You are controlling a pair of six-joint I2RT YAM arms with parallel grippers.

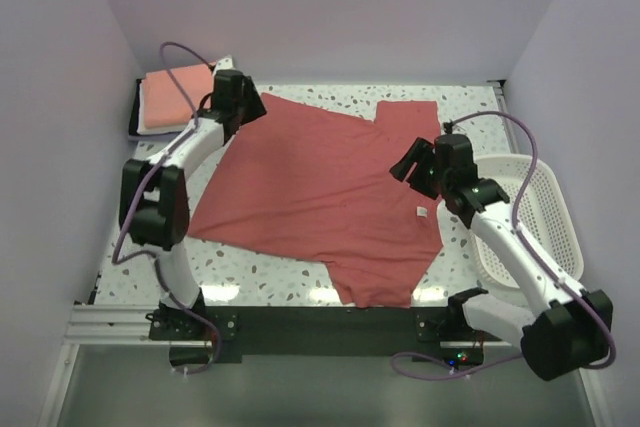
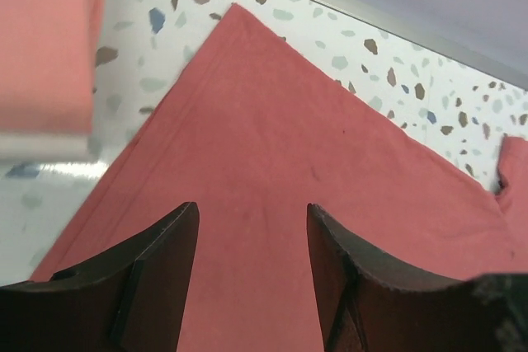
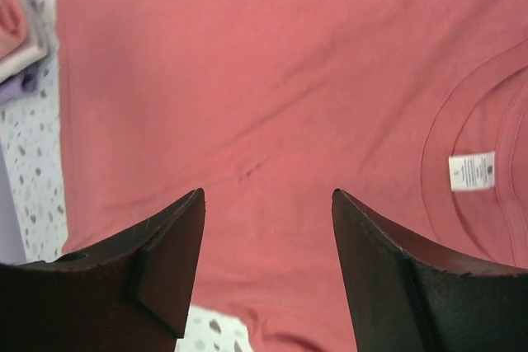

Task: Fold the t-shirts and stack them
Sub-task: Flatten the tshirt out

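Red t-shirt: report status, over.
Left fingers open, empty, over shirt's far corner. Right fingers open, empty, near label. Red t-shirt spread flat, unfolded. Nothing on it.

A dusty-red t-shirt [image 3: 247, 80] fills most of the view, lying flat with soft creases. Its round collar [image 3: 436, 150] curves in at the right edge, and a small white label [image 3: 472, 171] sits inside it. The right gripper [image 3: 268, 195] hangs above the cloth with its two dark fingers [image 3: 165, 261] spread apart and nothing between them. Speckled table [image 3: 33, 162] shows along the left side and in a patch at the bottom. At the top left corner lies a stack of folded t-shirts [image 3: 16, 6], pink over white over lavender.
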